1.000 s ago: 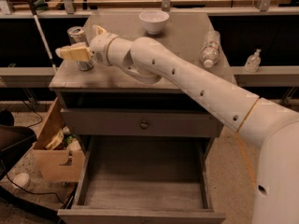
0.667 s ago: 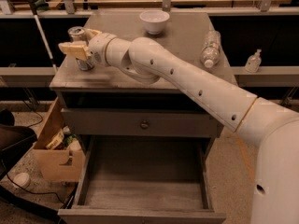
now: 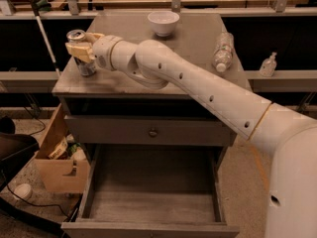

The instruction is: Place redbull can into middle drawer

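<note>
The redbull can (image 3: 87,67), slim and silver with a shiny top, stands at the left edge of the grey cabinet top (image 3: 193,48). My gripper (image 3: 79,49) reaches in from the right, and its yellow fingers (image 3: 74,48) are closed around the can's middle. The can's base looks to be still on the top. The middle drawer (image 3: 153,197) is pulled open low at the front, its bare plank floor showing with nothing in it.
A closed drawer front with a round knob (image 3: 153,132) sits above the open drawer. A white bowl (image 3: 163,22) and a lying clear water bottle (image 3: 224,50) are on the cabinet top. A cardboard box (image 3: 57,165) stands on the floor to the left. A small pump bottle (image 3: 268,65) is on the right ledge.
The gripper has closed onto the can. The can has shifted a little to the left with it.
</note>
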You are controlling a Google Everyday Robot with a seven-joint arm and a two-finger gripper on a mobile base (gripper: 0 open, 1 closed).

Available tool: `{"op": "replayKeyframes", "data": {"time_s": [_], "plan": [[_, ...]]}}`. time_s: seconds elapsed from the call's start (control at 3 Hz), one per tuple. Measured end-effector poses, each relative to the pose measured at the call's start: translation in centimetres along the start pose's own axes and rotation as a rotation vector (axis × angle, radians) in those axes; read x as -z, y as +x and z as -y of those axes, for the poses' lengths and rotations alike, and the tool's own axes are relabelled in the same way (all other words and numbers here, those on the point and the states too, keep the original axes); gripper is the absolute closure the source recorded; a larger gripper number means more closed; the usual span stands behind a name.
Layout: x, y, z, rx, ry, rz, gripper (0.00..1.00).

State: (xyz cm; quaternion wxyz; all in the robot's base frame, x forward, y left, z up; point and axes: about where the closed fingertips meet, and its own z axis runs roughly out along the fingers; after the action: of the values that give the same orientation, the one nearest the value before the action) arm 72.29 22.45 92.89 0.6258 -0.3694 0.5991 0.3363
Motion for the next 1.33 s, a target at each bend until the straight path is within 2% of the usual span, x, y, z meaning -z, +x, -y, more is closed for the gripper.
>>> {"op": "replayKeyframes", "data": {"time_s": [0.33,0.67,1.0,1.33], "plan": [[-0.1,0.0,-0.2,0.000,-0.003,0.000,1.00],[2.1,-1.7,0.3,0.026,0.019,0.014,1.00],[7.3,-4.0,-0.2,0.067,0.070,0.029,1.00],[12.9,-3.4,-1.5,0.087,0.123,-0.012,1.00]]}}
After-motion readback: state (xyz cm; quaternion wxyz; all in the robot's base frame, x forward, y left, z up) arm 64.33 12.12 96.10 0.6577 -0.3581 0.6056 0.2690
